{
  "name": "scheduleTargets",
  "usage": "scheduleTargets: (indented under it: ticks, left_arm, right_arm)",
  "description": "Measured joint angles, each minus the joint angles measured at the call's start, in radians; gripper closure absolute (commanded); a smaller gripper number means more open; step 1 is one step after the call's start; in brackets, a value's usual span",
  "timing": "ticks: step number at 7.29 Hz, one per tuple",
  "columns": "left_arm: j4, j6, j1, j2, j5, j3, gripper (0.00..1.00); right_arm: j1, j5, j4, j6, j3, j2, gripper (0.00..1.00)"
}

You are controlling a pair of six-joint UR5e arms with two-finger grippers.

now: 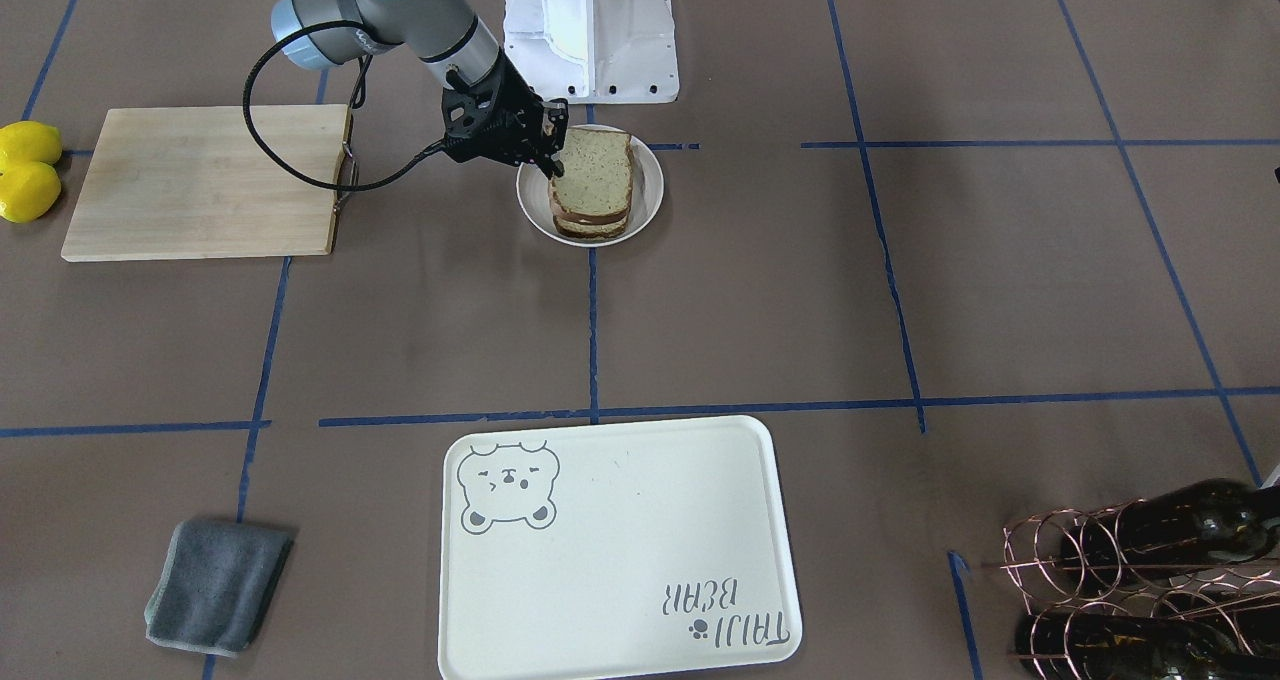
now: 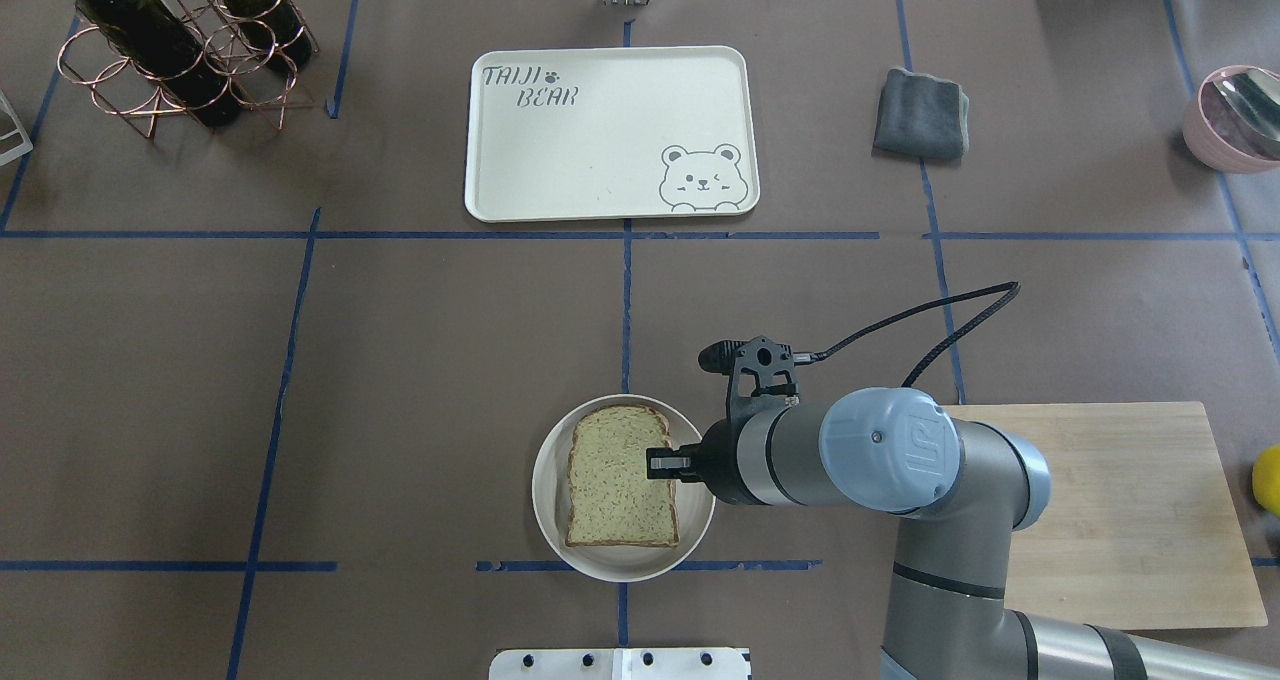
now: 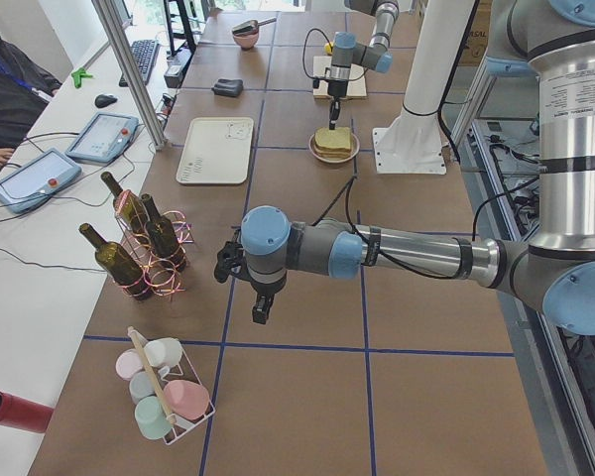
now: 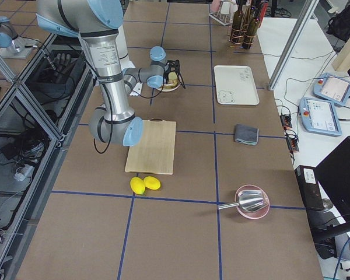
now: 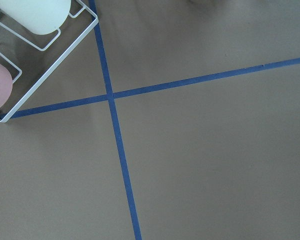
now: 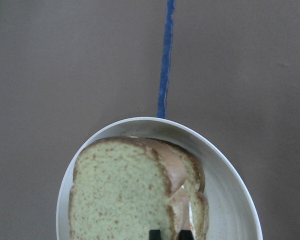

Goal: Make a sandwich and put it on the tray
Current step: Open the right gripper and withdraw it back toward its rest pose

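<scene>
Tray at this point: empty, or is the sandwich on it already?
Empty. The tray shows only its printed surface in the overhead and front views; the sandwich sits in the white bowl near the robot's base.

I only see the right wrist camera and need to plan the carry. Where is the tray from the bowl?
Observer: The tray lies straight across the table from the bowl, on the side far from the robot's base.
Operator: Where's the left arm?
Observer: The left gripper hangs over the table near the wine bottle rack, far from the sandwich.
Operator: Anything close on my right?
Observer: A wooden cutting board lies beside the bowl on the robot's right side.
</scene>
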Motion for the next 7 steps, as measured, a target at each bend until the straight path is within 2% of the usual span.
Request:
scheduleTargets:
  ticks: [2, 4, 6, 7]
  left_arm:
    - [0.0, 0.0, 0.0, 0.0, -0.001, 0.001, 0.0]
    - [0.001, 0.0, 0.0, 0.0, -0.001, 0.001, 0.0]
    - [-0.032, 0.002, 0.0, -0.001, 0.0, 0.005, 0.0]
    - [-0.096, 0.002, 0.0, 0.001, -0.001, 0.02, 0.0]
  right_arm:
    - [-0.001, -0.006, -0.001, -0.003, 0.002, -0.003, 0.0]
    - [0.044, 0.025, -0.036, -0.029, 0.009, -0.005, 0.0]
    - [0.141, 0.097, -0.149, -0.153, 0.012, -0.007, 0.0]
    - [0.203, 0.141, -0.227, -0.246, 0.013, -0.009, 0.0]
